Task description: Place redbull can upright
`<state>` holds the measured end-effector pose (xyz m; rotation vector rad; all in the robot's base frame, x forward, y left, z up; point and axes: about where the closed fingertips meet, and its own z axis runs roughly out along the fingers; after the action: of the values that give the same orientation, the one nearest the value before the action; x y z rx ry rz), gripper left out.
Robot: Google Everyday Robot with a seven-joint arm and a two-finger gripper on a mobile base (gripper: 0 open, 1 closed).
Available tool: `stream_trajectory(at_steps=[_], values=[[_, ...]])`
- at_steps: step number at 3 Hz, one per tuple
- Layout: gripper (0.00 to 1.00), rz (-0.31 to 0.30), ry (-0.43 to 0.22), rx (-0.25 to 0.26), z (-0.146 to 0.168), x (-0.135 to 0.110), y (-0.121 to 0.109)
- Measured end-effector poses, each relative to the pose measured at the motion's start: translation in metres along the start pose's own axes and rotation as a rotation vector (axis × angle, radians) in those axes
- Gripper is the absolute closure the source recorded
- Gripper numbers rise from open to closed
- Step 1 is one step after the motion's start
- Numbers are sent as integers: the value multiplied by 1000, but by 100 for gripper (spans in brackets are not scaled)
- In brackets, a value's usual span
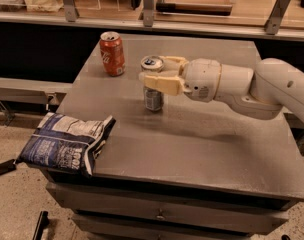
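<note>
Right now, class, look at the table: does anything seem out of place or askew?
Yes: the chip bag hangs crumpled over the table's front-left edge, partly unsupported. Both cans stand upright: the redbull can mid-table, being released by the pincer, and the orange-red soda can at the back-left.

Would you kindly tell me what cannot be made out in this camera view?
Slim can: its upper label, hidden behind the gripper opening around it.
Arm: everything past the elbow, cut off by the right edge.
Table: its lower front, cut off by the bottom edge.
Chip bag: its underside, facing down.
</note>
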<state>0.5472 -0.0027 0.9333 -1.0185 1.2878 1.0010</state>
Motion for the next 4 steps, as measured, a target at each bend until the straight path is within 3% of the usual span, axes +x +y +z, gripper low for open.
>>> stream_trajectory(at_steps=[1, 3, 4], values=[[5, -41, 35, -30, 3, 3, 2], [0, -56, 54, -23, 2, -2, 4], [0, -121, 139, 59, -19, -20, 4]])
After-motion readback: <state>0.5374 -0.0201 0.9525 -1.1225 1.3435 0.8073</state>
